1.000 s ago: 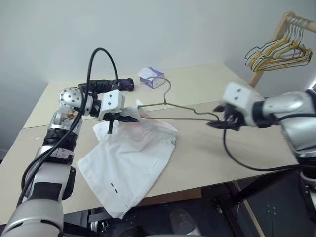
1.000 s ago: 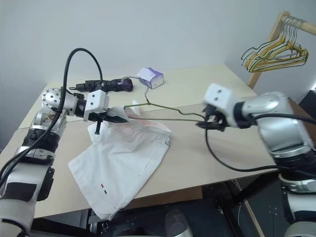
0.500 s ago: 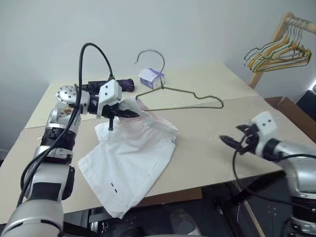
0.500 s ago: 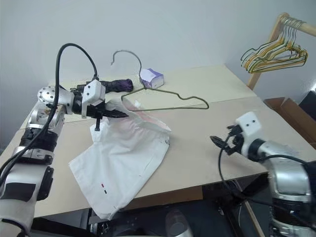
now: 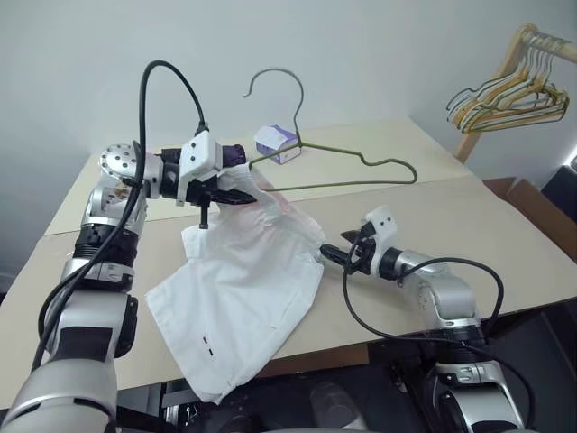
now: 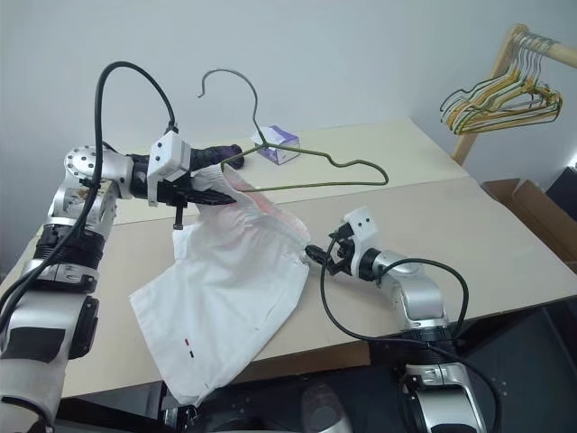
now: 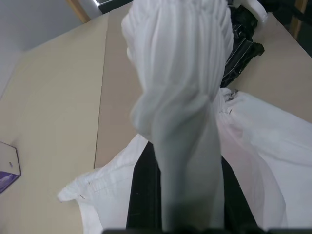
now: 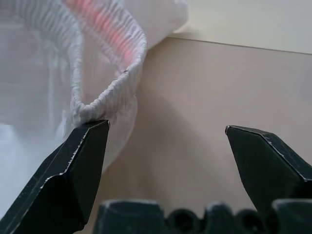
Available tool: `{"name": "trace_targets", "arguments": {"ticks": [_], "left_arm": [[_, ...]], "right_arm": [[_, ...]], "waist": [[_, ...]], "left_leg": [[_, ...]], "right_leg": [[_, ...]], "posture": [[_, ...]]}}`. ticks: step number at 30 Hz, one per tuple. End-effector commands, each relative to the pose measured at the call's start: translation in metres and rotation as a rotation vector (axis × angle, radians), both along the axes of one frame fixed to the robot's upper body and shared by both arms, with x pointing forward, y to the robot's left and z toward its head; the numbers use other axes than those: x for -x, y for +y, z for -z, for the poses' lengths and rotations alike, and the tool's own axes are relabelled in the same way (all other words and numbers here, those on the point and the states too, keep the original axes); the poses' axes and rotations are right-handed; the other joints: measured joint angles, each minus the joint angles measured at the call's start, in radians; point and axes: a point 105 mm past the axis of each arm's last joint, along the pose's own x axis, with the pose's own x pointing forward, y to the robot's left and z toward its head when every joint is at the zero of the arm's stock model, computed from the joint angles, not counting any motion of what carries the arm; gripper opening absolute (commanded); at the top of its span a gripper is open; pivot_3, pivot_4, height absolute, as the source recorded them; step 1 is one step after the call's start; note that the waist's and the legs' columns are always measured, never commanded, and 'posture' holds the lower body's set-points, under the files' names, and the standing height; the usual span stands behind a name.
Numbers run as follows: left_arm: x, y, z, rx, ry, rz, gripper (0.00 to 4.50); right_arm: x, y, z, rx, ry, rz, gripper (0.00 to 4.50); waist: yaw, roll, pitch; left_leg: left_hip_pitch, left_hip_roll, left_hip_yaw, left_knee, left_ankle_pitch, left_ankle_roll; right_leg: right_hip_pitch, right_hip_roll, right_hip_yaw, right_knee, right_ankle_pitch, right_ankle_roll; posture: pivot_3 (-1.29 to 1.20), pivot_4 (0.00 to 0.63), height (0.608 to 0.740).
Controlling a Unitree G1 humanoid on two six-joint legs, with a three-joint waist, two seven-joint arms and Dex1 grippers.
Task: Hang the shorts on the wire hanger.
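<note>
Since a second ago the right gripper (image 5: 335,253) has let go of the wire hanger (image 5: 347,176), swung down and in, and now sits low with its fingers spread wide at the waistband's free edge. The left gripper (image 5: 236,194) stays clamped on the shorts (image 5: 243,289), lifting the gathered waistband off the table (image 5: 469,225) while the legs trail toward seven o'clock. The hanger now rides tilted above the cloth, hook at twelve o'clock. I judge the shorts light, limp and prone to sagging, so the firm elastic band is the place to pinch; the hanger is stiff but springy and thin. How the hanger is held at its left end is hidden behind bunched cloth, and whether it already threads the waistband cannot be made out.
</note>
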Motion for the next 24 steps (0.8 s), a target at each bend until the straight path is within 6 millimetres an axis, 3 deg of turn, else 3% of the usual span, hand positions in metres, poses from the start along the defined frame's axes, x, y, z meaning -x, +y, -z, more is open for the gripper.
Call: {"name": "trace_targets", "arguments": {"ticks": [1,5,13,18,24], "left_arm": [[0.001,0.003,-0.016,0.038,-0.053,-0.007,0.00],[0.002,0.004,-0.016,0.039,-0.053,-0.012,0.00],[0.003,0.005,-0.016,0.036,-0.052,-0.014,0.00],[0.003,0.005,-0.015,0.032,-0.050,-0.012,0.00],[0.003,0.005,-0.016,0.029,-0.048,-0.007,0.00]], "right_arm": [[0.006,0.010,-0.009,-0.024,-0.018,-0.068,4.47],[0.006,0.005,-0.014,-0.090,0.009,-0.062,4.47],[0.026,-0.014,-0.008,-0.195,0.058,-0.106,4.47],[0.037,0.001,-0.012,-0.188,0.051,-0.190,4.47],[0.028,0.012,-0.005,-0.144,0.053,-0.161,4.47]], "waist": [[0.004,0.000,0.000],[0.004,0.000,0.000],[0.022,0.000,0.000],[0.027,0.000,0.000],[0.031,0.000,0.000]], "left_leg": [[0.000,0.000,0.000,0.000,0.000,0.000],[0.000,0.000,0.000,0.000,0.000,0.000],[0.000,0.000,0.000,0.000,0.000,0.000],[0.000,0.000,0.000,0.000,0.000,0.000],[0.000,0.000,0.000,0.000,0.000,0.000]], "right_leg": [[0.000,0.000,0.000,0.000,0.000,0.000],[0.000,0.000,0.000,0.000,0.000,0.000],[0.000,0.000,0.000,0.000,0.000,0.001],[0.000,0.000,0.000,0.000,-0.001,0.002],[0.000,0.000,0.000,0.000,-0.001,0.002]], "posture": [[-0.33,0.000,0.740],[-0.33,0.000,0.740],[-0.32,0.000,0.740],[-0.32,0.000,0.740],[-0.32,0.000,0.740]]}}
